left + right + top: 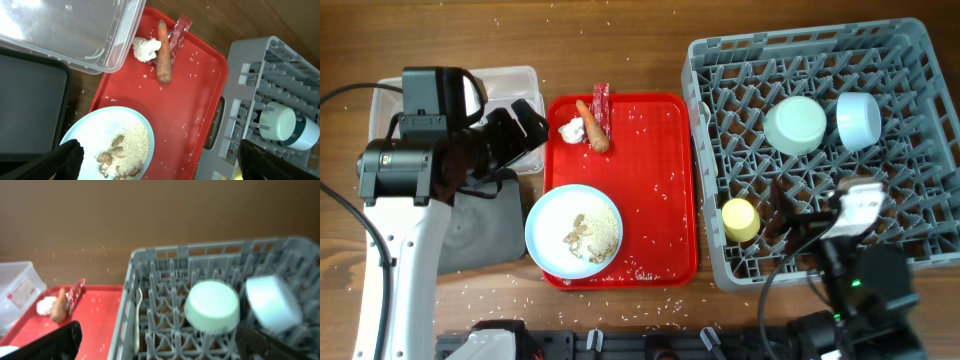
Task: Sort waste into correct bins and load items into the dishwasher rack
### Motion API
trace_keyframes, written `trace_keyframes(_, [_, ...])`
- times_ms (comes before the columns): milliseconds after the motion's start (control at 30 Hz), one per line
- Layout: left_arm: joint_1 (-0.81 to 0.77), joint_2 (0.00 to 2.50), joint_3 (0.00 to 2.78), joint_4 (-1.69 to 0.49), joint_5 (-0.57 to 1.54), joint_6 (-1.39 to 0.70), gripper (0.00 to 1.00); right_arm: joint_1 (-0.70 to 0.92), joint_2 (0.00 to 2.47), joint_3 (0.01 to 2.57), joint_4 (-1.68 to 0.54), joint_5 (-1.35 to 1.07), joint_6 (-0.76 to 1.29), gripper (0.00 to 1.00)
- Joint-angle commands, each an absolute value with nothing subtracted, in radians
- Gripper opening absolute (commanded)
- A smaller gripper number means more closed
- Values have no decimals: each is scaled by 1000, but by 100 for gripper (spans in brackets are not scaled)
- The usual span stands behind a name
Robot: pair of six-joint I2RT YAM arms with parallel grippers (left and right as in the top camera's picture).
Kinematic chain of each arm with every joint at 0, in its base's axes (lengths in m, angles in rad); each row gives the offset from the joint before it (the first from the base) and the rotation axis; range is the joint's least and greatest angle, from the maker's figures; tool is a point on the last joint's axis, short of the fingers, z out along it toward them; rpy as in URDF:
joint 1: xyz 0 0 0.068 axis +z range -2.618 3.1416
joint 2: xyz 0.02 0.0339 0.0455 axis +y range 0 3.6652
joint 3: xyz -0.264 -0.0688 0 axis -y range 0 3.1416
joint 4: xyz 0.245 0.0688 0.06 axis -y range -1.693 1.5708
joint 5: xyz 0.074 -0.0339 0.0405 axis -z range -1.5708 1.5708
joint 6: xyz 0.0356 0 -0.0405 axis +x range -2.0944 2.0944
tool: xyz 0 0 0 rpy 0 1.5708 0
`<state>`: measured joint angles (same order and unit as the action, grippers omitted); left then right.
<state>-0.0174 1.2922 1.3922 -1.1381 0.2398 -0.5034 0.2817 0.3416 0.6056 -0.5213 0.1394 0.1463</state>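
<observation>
Grey plastic, the rack (pixel 880 60) fills the right side of the overhead view. The right pincer (pixel 786 215) hovers over its near-left part, its fingers too dark against the grid to judge from here. Just left of that pincer a yellow cup (pixel 740 220) stands in the rack. Beyond it the mint-green bowl (pixel 795 125) and the light-blue bowl (pixel 858 118) sit side by side. The left pincer (pixel 525 128) hangs over the clear tub (pixel 510 78), at the edge nearest the red tray (pixel 650 200). Right of it lie the tissue (pixel 572 130), carrot (pixel 592 125) and wrapper (pixel 601 105), bunched together. Nearer the front, the plate (pixel 548 225) with rice (pixel 590 235) overlaps the tray's left edge, beside the black tray (pixel 485 235).

From the left wrist, the fingers (pixel 60 162) stand wide apart with nothing between them. The plate lies under the left fingertip. Ahead, the tissue touches the carrot's left side and the wrapper lies along its right. The tub is ahead to the left and the rack off to the right.

From the right wrist, this pincer's fingers (pixel 55 342) are also spread wide and empty. Both bowls lean among the pegs ahead to the right. A white spoon (pixel 137 320) stands in the rack's left row, ahead-left.
</observation>
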Motion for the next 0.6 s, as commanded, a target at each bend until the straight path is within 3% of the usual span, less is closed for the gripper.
trace_keyframes(0, [-10,1295,1395,-1134,234,-505,100,277,126,336,-388,150,190,100])
trace_keyframes(267, [-10,1295,1395,-1134,234,-505,100,277,3,4,37,151,252,100])
trace_keyframes(567, [-10,1295,1395,-1134,234,-505,100,277,5,5,23,150,269,100])
